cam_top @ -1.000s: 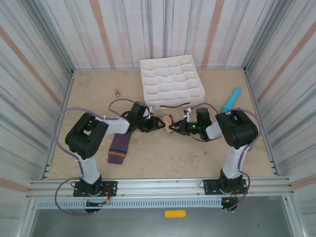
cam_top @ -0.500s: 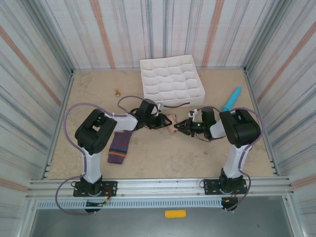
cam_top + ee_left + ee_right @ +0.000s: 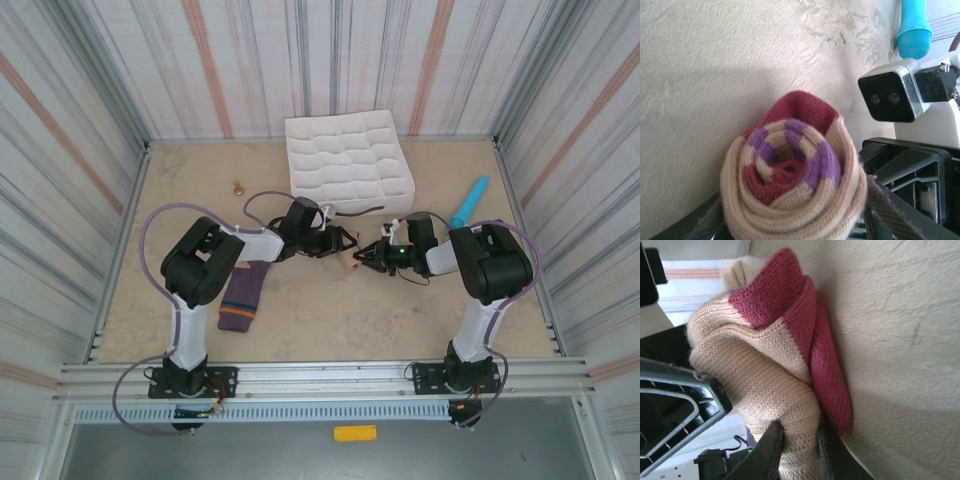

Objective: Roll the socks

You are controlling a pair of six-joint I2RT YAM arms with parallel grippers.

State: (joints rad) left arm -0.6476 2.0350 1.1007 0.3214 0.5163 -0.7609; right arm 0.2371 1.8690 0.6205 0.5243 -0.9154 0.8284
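The beige sock (image 3: 790, 180) is wound into a tight spiral roll, with dark red and purple bands showing at its centre. It lies on the table between the fingers of my left gripper (image 3: 795, 215), which stand open on either side of it. My right gripper (image 3: 800, 450) is shut on a fold of the same beige sock (image 3: 765, 370), beside its dark red end. From above, the left gripper (image 3: 343, 241) and the right gripper (image 3: 363, 256) meet tip to tip at mid-table and the beige sock (image 3: 351, 252) barely shows. The purple sock (image 3: 243, 295) lies flat beside the left arm.
A white tray (image 3: 345, 165) with wavy compartments stands at the back centre. A turquoise stick (image 3: 468, 202) lies at the right, near the right arm. A small gold object (image 3: 238, 187) sits at the back left. Striped walls enclose the table.
My left gripper has slid right toward the right gripper, and its jaws narrowed and then widened again. The beige sock, seen loose between the grippers before, is now nearly covered by them.
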